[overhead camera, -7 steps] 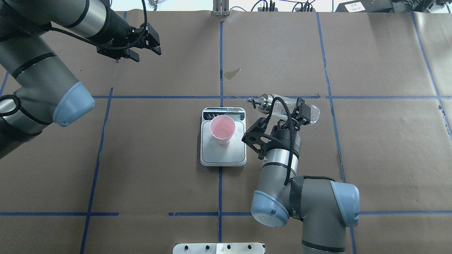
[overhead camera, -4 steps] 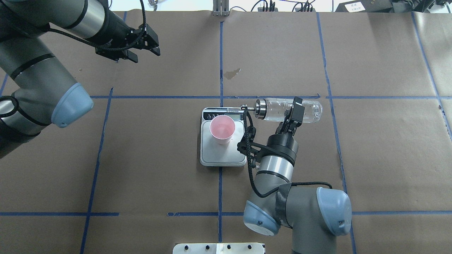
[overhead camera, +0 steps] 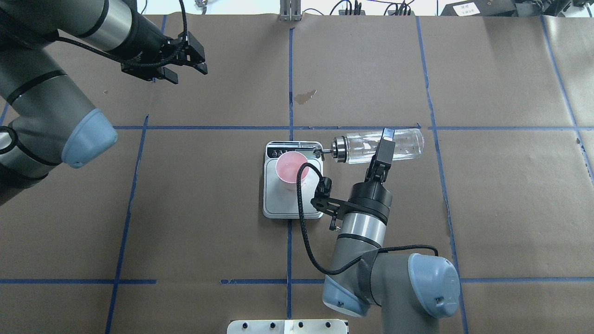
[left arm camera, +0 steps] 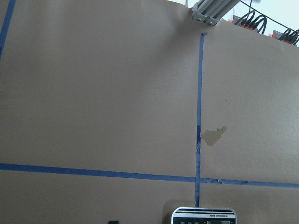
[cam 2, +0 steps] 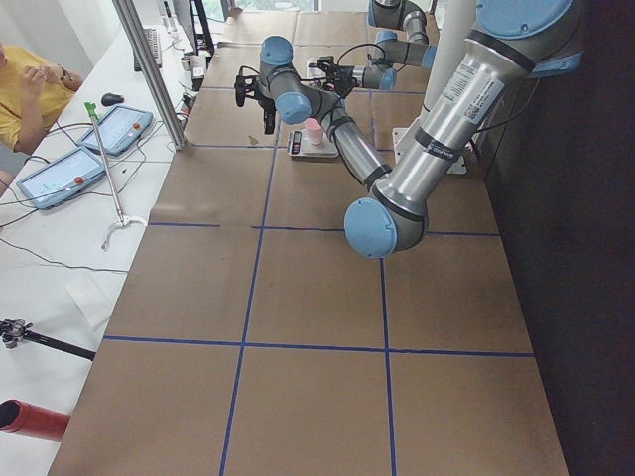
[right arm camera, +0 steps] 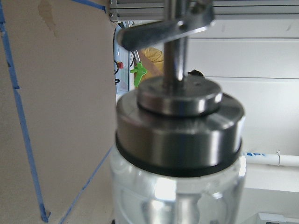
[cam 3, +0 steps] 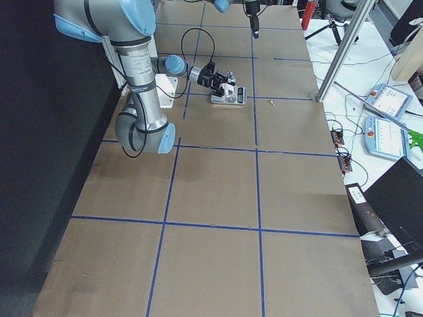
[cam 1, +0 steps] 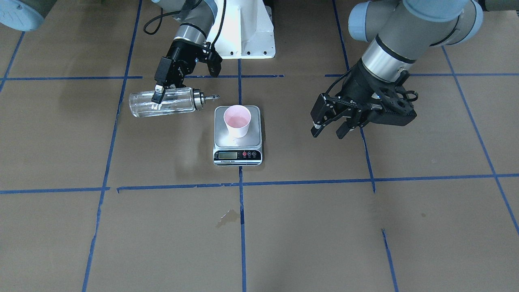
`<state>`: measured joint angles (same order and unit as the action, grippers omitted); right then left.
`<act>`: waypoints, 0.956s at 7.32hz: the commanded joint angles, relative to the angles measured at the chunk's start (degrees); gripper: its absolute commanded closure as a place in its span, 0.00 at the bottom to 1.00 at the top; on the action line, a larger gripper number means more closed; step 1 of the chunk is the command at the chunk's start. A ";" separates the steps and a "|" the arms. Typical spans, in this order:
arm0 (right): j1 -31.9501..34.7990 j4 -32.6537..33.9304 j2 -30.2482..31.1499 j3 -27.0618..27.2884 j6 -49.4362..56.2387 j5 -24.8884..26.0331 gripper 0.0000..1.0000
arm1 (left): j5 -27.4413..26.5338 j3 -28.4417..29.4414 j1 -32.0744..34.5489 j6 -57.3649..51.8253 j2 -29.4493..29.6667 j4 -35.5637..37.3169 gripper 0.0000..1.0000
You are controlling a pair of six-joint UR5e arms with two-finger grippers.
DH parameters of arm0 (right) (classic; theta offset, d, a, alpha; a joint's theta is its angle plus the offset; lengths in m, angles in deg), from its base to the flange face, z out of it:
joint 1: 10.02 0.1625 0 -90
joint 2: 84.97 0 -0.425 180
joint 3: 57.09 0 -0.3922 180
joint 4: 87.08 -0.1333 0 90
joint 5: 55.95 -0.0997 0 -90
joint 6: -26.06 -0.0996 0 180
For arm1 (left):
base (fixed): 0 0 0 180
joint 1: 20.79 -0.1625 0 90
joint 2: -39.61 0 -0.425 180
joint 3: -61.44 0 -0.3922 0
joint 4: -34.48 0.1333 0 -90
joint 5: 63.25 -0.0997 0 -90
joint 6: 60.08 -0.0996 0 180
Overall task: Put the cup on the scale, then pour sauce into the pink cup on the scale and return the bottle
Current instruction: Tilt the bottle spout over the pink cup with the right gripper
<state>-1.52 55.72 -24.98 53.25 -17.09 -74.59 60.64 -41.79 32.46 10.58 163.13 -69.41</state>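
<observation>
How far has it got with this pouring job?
Done: the cup stands on the scale. In hand: the right gripper holds the bottle tipped sideways, spout toward the cup but not over it. Whether anything has been poured is unclear. To do: setting the bottle back.

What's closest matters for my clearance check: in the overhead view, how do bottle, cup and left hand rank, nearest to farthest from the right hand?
1. Bottle: held in the right hand.
2. Cup: leftward, on the scale.
3. Left hand: far back-left.
</observation>
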 commanded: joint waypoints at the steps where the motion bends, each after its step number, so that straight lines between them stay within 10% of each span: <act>1: -0.05 0.82 0.04 -0.47 0.09 2.80 1.00 | 0.12 -0.14 0.09 0.00 -0.03 0.00 0.28; 7: -0.05 2.67 -0.66 -1.09 1.93 5.80 1.00 | 3.37 -1.72 0.53 0.00 -1.96 -0.09 0.27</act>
<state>-1.58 58.36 -25.52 52.20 -15.31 -68.91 63.27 -43.15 32.91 10.58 161.59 -69.46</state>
